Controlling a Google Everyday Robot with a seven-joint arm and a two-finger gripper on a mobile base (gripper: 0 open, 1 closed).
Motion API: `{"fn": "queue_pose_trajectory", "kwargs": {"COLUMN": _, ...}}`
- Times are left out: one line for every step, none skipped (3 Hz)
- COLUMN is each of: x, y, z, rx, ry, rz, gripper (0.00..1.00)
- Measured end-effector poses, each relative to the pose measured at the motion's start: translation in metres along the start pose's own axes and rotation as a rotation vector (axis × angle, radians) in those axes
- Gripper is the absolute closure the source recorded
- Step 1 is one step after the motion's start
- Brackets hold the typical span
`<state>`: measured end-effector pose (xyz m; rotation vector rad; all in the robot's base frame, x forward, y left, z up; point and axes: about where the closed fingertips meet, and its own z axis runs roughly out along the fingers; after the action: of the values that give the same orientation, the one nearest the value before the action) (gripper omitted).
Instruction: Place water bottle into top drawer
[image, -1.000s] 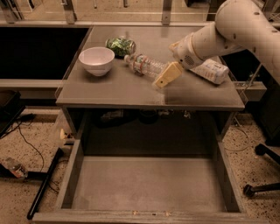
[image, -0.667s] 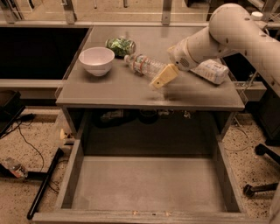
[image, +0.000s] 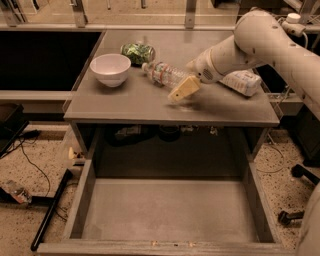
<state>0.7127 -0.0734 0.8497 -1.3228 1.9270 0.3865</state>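
Note:
The water bottle (image: 164, 74), clear ribbed plastic with a red-and-white label band, lies on its side on the grey table top (image: 125, 102), cap toward the back left. My gripper (image: 181, 91) hangs just right of and in front of the bottle, its tan fingers (image: 184, 88) pointing down-left close to the bottle's base. The top drawer (image: 167, 212) is pulled out wide open below the table's front edge; its grey bottom holds nothing.
A white bowl (image: 110, 69) stands at the table's left. A green can (image: 137, 52) lies behind the bottle. A second bottle with a whitish label (image: 241, 82) lies at the right, behind my arm. Cables and a black bar lie on the floor at left.
My arm and gripper have shifted slightly to the left, closer to the water bottle. The bottle, bowl and drawer have not moved.

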Motion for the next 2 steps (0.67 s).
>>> {"fn": "queue_pose_trajectory", "kwargs": {"x": 0.0, "y": 0.0, "z": 0.0, "rx": 0.0, "ry": 0.0, "rz": 0.0, "gripper": 0.43}}
{"fn": "queue_pose_trajectory", "kwargs": {"x": 0.0, "y": 0.0, "z": 0.0001, "rx": 0.0, "ry": 0.0, "rz": 0.0, "gripper": 0.66}}
